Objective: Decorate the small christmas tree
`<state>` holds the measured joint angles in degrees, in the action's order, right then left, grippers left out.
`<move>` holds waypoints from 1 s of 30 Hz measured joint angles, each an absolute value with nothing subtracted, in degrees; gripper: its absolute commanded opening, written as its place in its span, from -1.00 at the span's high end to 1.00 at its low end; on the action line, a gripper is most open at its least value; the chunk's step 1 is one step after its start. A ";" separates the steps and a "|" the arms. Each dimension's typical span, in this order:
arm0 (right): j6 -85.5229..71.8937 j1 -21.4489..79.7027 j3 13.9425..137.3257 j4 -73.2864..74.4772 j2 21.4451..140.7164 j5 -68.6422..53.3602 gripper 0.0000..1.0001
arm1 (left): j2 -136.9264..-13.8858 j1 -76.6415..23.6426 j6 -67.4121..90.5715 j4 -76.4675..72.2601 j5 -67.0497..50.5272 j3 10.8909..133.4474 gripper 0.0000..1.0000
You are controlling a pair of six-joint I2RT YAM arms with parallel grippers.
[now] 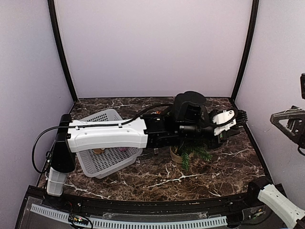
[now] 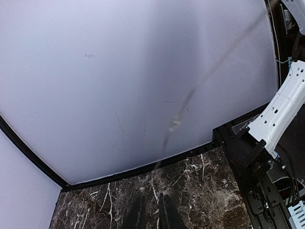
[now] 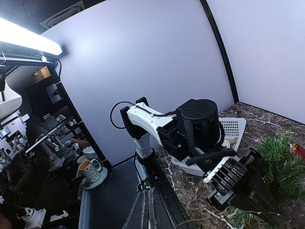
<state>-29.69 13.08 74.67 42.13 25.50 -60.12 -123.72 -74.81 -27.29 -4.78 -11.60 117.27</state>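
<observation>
The small christmas tree (image 1: 193,151) stands in a beige pot (image 1: 175,155) at mid-table; its green branches also show in the right wrist view (image 3: 281,162). My left gripper (image 1: 238,125) reaches over the tree toward the right wall. In its own view the left gripper (image 2: 152,210) has its fingers close together. A thin taut wire (image 2: 190,98) with a small bead (image 2: 175,125) runs from the gap up to the right. My right gripper (image 1: 286,121) hangs raised at the right edge. In its own view the right gripper (image 3: 152,210) is shut, and a thin wire (image 3: 248,213) leads from it toward the tree.
A white mesh basket (image 1: 107,160) sits left of the tree under the left arm, with a few small items inside; it also shows in the right wrist view (image 3: 233,126). Something red (image 3: 299,150) shows beside the tree. White walls enclose the marble table (image 1: 228,167).
</observation>
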 measured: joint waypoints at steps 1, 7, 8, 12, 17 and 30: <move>-29.76 13.06 74.63 42.02 25.50 -60.25 1.00 | -123.63 -74.91 -27.18 -5.04 -11.66 116.71 0.75; -30.59 13.06 74.43 41.50 25.43 -60.90 1.00 | -123.61 -75.18 -26.72 -5.67 -11.73 114.83 0.66; -30.65 13.06 74.37 41.47 25.41 -60.97 1.00 | -123.63 -75.18 -26.70 -6.02 -11.60 114.83 0.66; -30.79 13.04 74.22 41.28 25.41 -61.17 1.00 | -123.61 -75.18 -26.61 -7.25 -10.70 114.83 0.63; -30.79 13.04 74.22 41.06 25.41 -61.41 1.00 | -122.80 -75.18 -26.28 -7.62 -8.84 113.56 0.48; -30.89 12.97 74.17 40.34 25.41 -61.54 1.00 | -119.55 -75.18 -25.69 -10.20 -6.59 110.06 0.40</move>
